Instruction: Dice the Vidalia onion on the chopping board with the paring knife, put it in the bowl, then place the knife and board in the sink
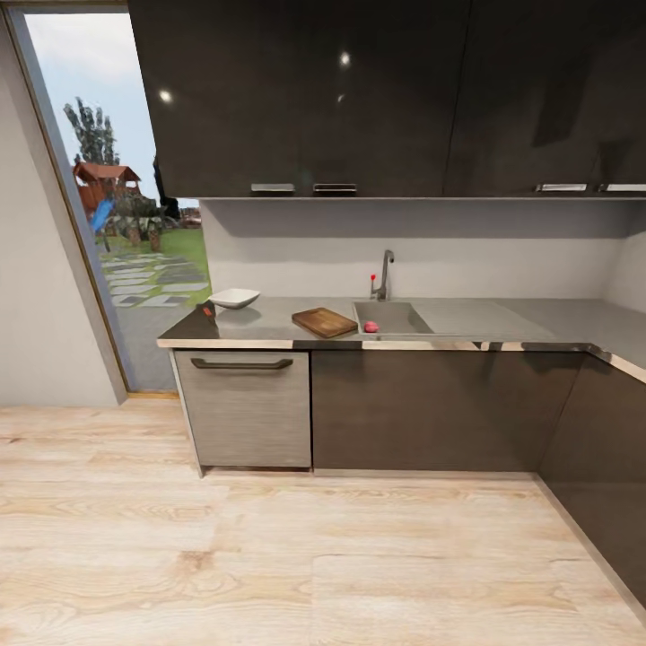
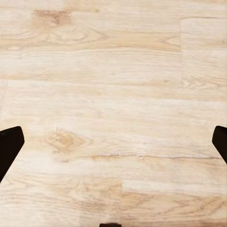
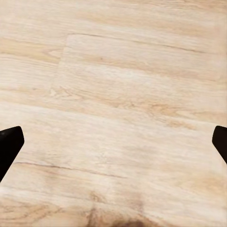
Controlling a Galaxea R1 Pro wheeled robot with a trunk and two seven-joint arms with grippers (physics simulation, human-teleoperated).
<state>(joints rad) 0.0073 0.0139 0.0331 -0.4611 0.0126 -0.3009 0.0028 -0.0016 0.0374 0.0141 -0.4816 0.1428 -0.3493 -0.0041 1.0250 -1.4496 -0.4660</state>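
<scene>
In the head view the pinkish Vidalia onion [image 1: 371, 327] lies in the grey sink [image 1: 395, 316], below the chrome tap [image 1: 384, 274] with its red knob. The brown chopping board [image 1: 324, 321] rests on the dark countertop [image 1: 269, 321] just left of the sink. Further left stands the white bowl [image 1: 234, 298], and the red-handled paring knife [image 1: 207, 312] lies near the counter's left back corner. My left gripper [image 2: 113, 142] and right gripper [image 3: 113, 142] both hang open over the pale wood floor, far from the counter, with nothing between their fingers.
Glossy black upper cabinets [image 1: 359, 90] hang over the counter; dark lower cabinets and a grey drawer front [image 1: 244, 404] stand under it. The counter turns a corner at the right [image 1: 619, 359]. A tall glass door [image 1: 117, 206] opens on a garden at the left. Pale wood floor [image 1: 314, 556] lies between me and the counter.
</scene>
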